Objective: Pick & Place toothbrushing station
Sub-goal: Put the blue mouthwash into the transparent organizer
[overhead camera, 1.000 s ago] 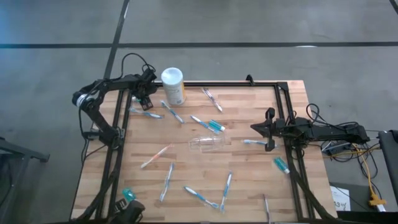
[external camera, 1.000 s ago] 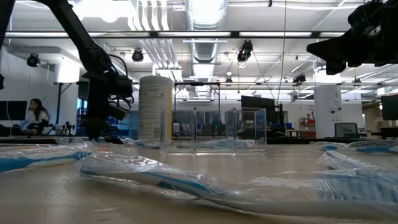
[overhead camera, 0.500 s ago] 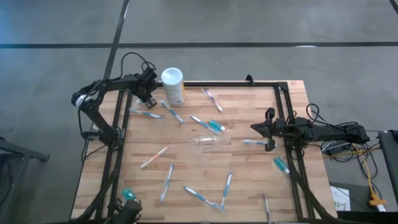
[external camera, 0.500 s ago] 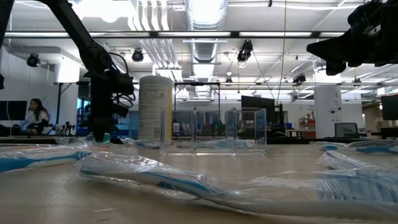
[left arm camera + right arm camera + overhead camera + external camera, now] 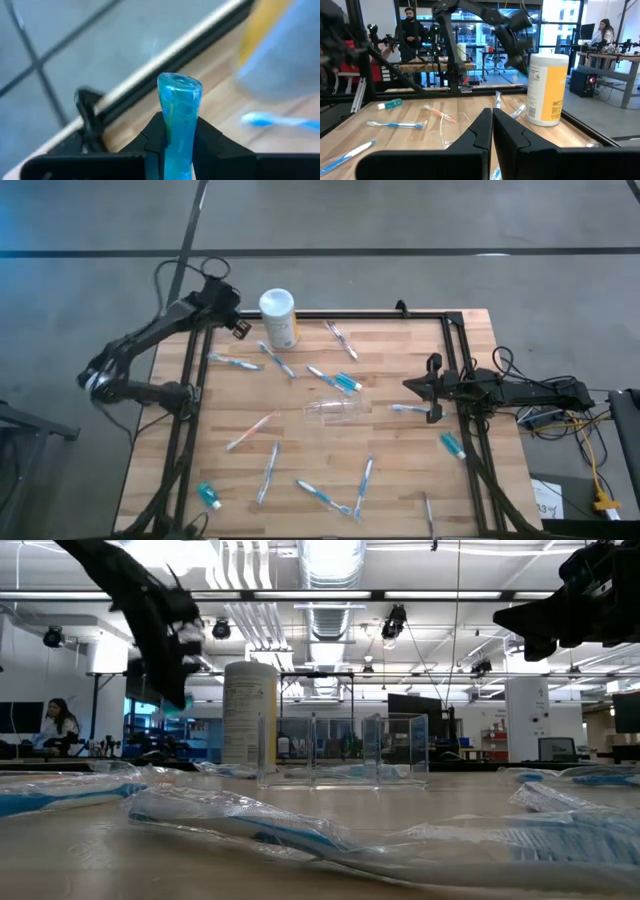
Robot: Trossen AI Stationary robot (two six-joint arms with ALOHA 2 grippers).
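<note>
Left gripper (image 5: 238,328) hangs above the table's far-left corner, just beside the white canister (image 5: 278,318), clamped on a small teal-blue tube (image 5: 178,117); the wrist view shows the wide translucent tube standing up between the two dark fingers (image 5: 207,140). Low view shows it lifted well off the table.

Judgement: the step in hand is carrying this tube to the toothbrushing station (image 5: 338,411), the clear holder at mid-table, which stands upright, its compartments open at the top. So a vertical drop can work: lower the tube into an open compartment from above. Approach slowly, since a light plastic holder will skid if nudged. Keep the grip firm; the smooth tube could pivot in the jaws.

Materials: wooden slat table (image 5: 400,480) with a black frame. Holder is colourless, thin-walled and hard to see against the wood. Canister is a rigid white cylinder with a yellow label. Toothbrushes, e.g. (image 5: 268,472), are scattered around, several in crinkly clear wrap, per the low view.

Right gripper (image 5: 432,400) waits at the right edge, jaws pressed together, holding nothing.
</note>
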